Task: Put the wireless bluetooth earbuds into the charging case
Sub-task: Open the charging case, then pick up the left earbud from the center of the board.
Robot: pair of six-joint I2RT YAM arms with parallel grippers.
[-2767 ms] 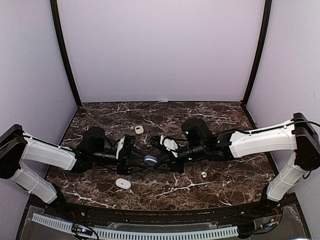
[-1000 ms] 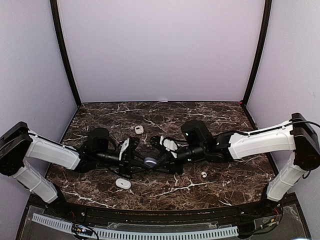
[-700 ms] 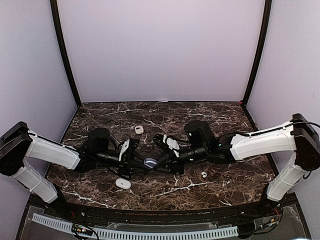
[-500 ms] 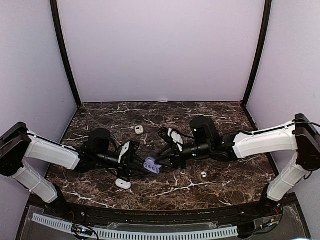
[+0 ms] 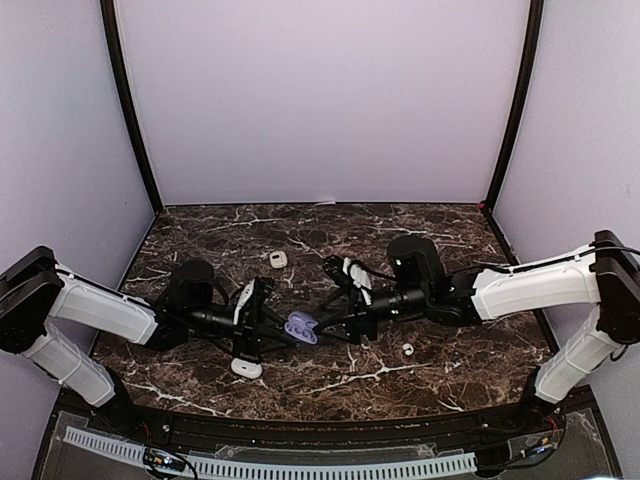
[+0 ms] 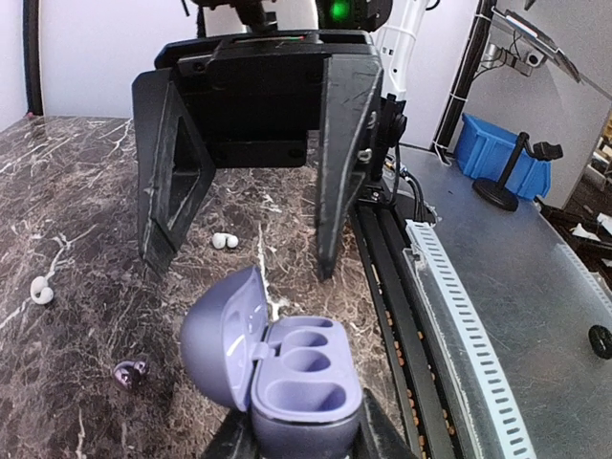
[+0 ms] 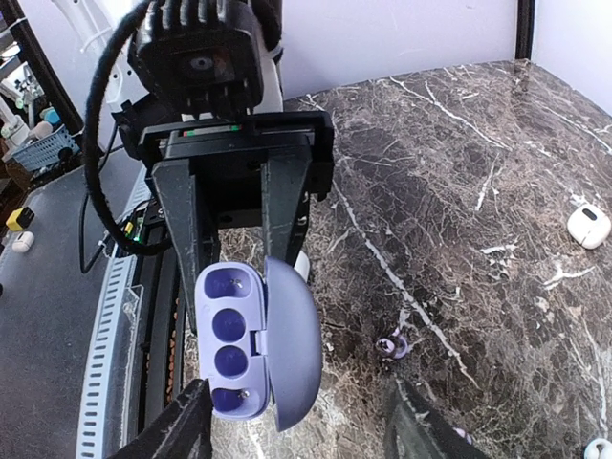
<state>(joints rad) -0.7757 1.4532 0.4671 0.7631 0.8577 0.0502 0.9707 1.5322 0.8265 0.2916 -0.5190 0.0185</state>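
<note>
The lavender charging case [image 5: 301,327] sits lid-open in my left gripper [image 5: 285,330], which is shut on its base. From the left wrist, the case [image 6: 308,381] shows empty wells, with the lid swung left. My right gripper [image 5: 332,317] stands open just right of it, holding nothing, its fingers [image 6: 337,163] spread wide apart. In the right wrist view, the case [image 7: 229,352] hangs between the open right gripper [image 7: 296,392] and the left one. White earbuds [image 6: 225,240] [image 6: 41,290] and a purple earbud [image 7: 392,346] lie on the marble. One white earbud [image 5: 407,349] rests under the right arm.
A white case [image 5: 246,367] lies near the front, below the left gripper. Another white case [image 5: 278,259] lies further back, also visible in the right wrist view as the white case [image 7: 588,225]. The black frame rail [image 6: 382,277] borders the table's near edge.
The case's lid has swung open. My right gripper has opened, let go of the case and drawn back to the right. The left gripper still holds the case.
</note>
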